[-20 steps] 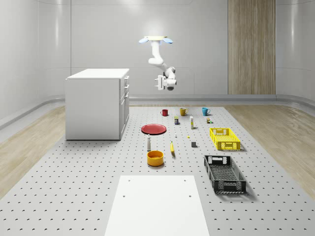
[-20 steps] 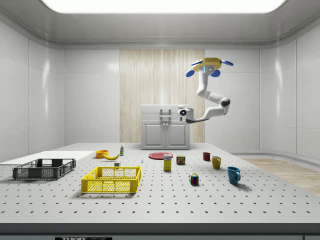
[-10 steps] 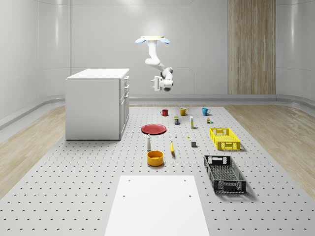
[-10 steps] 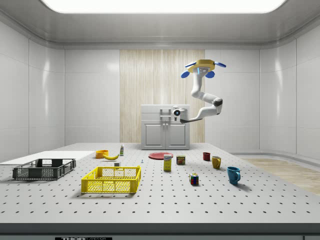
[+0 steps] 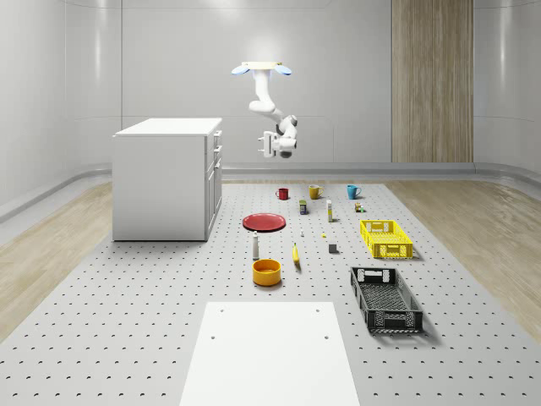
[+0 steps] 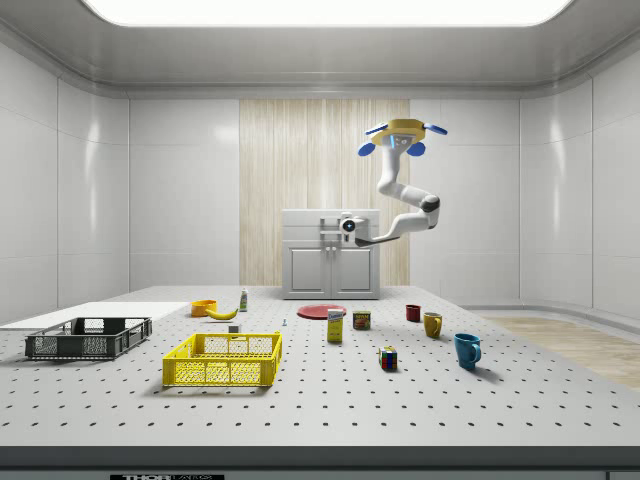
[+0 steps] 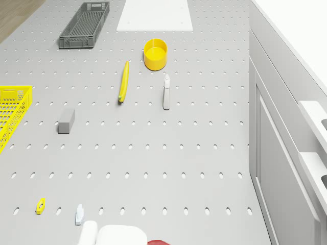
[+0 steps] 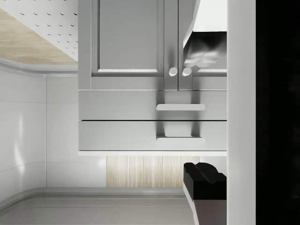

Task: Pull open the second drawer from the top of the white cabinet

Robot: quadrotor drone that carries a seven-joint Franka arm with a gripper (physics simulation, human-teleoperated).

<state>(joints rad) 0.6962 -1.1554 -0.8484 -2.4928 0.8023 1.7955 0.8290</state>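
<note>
Hovering the drone (image 5: pixel 263 68) off the white cabinet (image 5: pixel 165 182) front, gripper (image 6: pixel 336 229) short of it at my 9 o'clock, holding nothing; finger spread I cannot tell. Second drawer (image 8: pixel 152 105) shut: rigid, probably slides stiffly; I'd grab its bar handle (image 8: pixel 180 107) mid-span.

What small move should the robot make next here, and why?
Probably keep closing in on the cabinet front. In the side view the gripper sits level with the drawer handles, but the whole-scene view shows open air between the gripper and the white cabinet, with the drone hovering off its front. In the wrist view both drawers look shut, the second drawer's handle untouched.
</note>
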